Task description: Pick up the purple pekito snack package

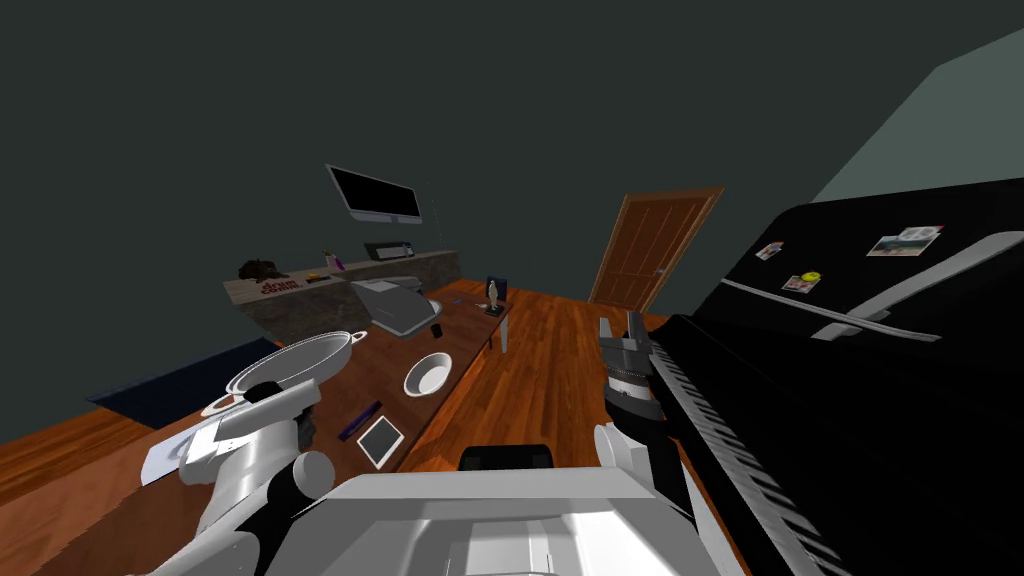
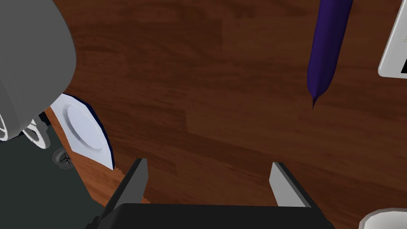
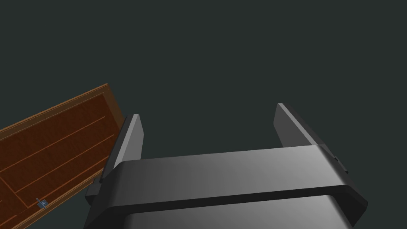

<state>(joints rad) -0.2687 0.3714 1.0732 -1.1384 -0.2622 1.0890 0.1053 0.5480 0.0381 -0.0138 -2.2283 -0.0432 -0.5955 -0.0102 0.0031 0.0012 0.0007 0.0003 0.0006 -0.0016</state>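
Note:
The purple snack package (image 2: 328,47) is a long, slim, dark purple pack lying flat on the brown wooden table (image 2: 198,79). In the head view the purple package (image 1: 358,420) lies just beside my left forearm, between the tablet and the big pot. My left gripper (image 2: 208,175) hovers over bare table, open, with nothing between its fingers. The package lies ahead of it and off to the side of one finger (image 2: 284,185), apart from it. My right gripper (image 1: 622,325) is raised beside the black fridge, open (image 3: 208,111) and empty.
A white tablet (image 1: 380,440) lies close to the package. A white bowl (image 1: 428,374), a large white pot (image 1: 300,360) and a grey box (image 1: 400,305) stand on the table. A white plate (image 2: 85,131) sits at the table's edge. The black fridge (image 1: 850,400) fills the right.

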